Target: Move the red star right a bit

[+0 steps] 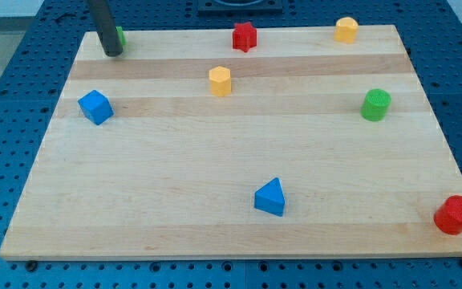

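1. Camera view, only one you get: the red star [245,36] sits at the view's top edge of the worktop [215,217], at about the centre and very close to the rim. It has not gone right yet, as far as you can judge.
2. My tip [112,53] is at the top-left corner, well apart from the star, touching or just beside a green block [119,36] that the rod half hides, so its shape is unclear. There is no gripper on this rig, just the rod, so nothing opens or closes.
3. Risk: you drag the green block along when you leave the corner, since the tip is right against it.
4. Risk: you contact the star from below-left instead of straight left. It could slide off the top rim.
5. Risk: you overshoot. "A bit" only. The yellow block [346,29] sits further right along the same edge; a long push closes on it.
6. Risk: star points can make it spin off the tip if you hit off-centre.
7. The yellow hexagonal block [220,81] sits below the star. Keep your approach above it.
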